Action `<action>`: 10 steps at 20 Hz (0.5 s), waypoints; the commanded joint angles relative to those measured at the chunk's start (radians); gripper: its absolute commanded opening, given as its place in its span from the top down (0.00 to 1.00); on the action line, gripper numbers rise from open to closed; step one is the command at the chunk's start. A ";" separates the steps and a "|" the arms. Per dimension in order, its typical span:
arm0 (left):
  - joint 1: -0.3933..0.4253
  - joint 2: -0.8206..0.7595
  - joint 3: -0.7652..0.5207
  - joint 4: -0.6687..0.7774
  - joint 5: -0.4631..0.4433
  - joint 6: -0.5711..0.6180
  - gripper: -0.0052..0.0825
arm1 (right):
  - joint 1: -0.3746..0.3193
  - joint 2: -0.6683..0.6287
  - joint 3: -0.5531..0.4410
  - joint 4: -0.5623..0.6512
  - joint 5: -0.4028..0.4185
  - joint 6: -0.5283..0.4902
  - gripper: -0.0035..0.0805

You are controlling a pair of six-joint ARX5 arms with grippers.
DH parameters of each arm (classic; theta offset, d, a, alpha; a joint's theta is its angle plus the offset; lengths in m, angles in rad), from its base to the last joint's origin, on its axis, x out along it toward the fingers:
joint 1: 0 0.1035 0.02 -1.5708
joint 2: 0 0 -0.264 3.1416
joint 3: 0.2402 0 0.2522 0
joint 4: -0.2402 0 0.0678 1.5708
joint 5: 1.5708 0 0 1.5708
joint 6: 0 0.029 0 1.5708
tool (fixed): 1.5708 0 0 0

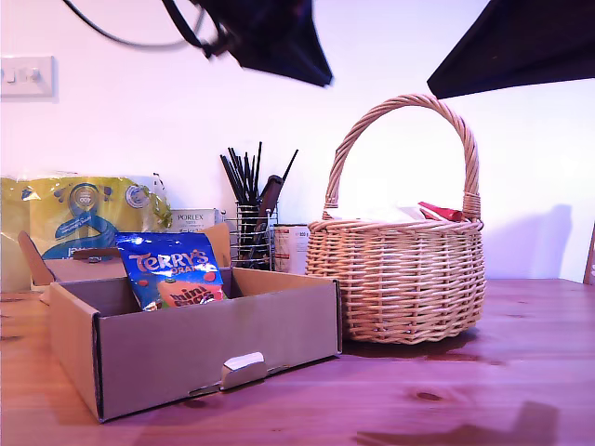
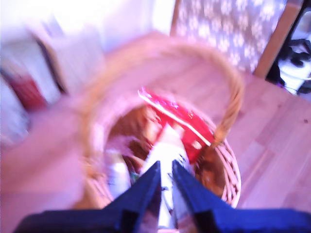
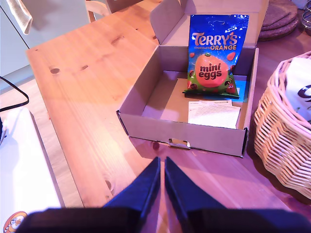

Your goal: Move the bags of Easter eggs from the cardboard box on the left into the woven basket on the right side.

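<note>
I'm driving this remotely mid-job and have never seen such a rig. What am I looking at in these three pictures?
I am two robot arms, each ending in a two-fingered hand with its own camera. The exterior view is a separate camera: the cardboard box at its left, the woven basket at its right, on a wooden table. The first wrist view looks along my first hand into the basket, where a red-and-white bag lies. A white bag shows at the fingers, too blurred to tell if held. The second wrist view looks along my second hand, shut and empty, toward the box holding the blue bag.
</note>
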 commanded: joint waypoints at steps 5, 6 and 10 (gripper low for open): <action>0.048 -0.055 -0.081 -0.045 -0.001 0.036 0.96 | -0.003 -0.002 0.013 0.007 0.000 -0.003 0.97; 0.062 -0.083 -0.116 -0.042 -0.001 0.037 0.96 | -0.003 -0.002 0.013 0.007 0.000 -0.003 0.97; 0.156 -0.223 -0.312 0.000 -0.004 0.055 0.96 | -0.003 -0.002 0.013 0.006 0.000 -0.003 0.97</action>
